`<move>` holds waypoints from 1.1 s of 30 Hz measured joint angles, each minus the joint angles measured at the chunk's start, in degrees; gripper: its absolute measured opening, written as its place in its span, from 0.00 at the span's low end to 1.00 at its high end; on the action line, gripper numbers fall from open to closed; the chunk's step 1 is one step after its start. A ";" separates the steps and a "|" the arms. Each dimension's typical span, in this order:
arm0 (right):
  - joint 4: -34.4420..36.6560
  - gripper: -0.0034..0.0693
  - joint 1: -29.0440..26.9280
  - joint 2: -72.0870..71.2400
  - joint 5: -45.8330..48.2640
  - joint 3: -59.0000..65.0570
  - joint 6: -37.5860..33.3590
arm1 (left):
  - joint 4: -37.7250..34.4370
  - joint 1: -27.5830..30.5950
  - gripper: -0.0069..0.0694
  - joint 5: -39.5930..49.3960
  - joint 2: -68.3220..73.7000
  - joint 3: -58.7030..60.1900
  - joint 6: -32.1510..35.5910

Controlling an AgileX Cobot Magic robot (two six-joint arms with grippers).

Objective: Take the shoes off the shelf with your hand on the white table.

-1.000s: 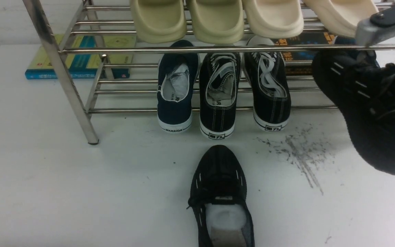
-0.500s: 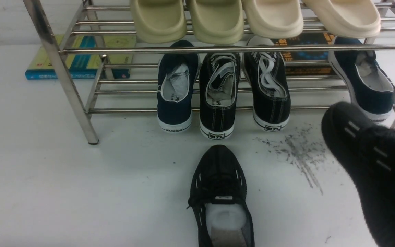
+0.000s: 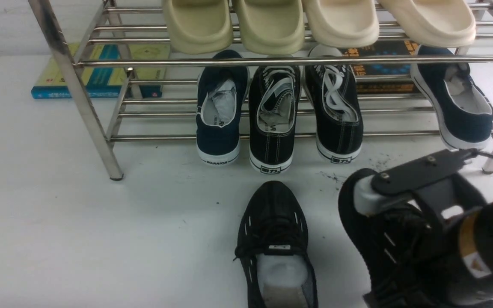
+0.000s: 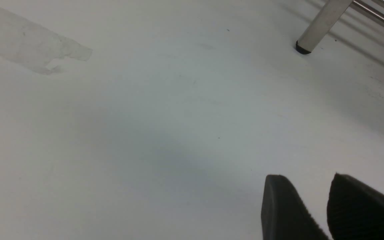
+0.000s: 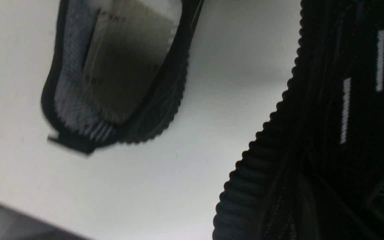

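Second sneaker (image 3: 379,244) now lower, under right gripper (image 3: 409,188)

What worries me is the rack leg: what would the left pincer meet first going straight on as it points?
Probably bare white table: the left pincer tilts down at it, and the shelf leg stands off to one side. Depth is unclear.

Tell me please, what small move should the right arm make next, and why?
The right gripper is shut on the second black mesh shoe, which looks tilted over the white table, beside the first shoe lying there; contact is unclear. So probably lower it a little until it rests flat.
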 joint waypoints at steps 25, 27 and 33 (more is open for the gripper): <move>-4.75 0.64 1.24 15.90 -8.77 -4.42 7.44 | 0.00 0.00 0.41 0.00 0.00 0.00 0.00; -4.75 0.74 1.24 15.83 -5.07 -6.54 5.74 | 0.00 0.00 0.41 0.00 0.00 0.00 0.00; -4.76 0.83 1.24 11.10 9.31 -13.62 -4.32 | 0.00 0.00 0.41 0.00 0.00 0.00 0.00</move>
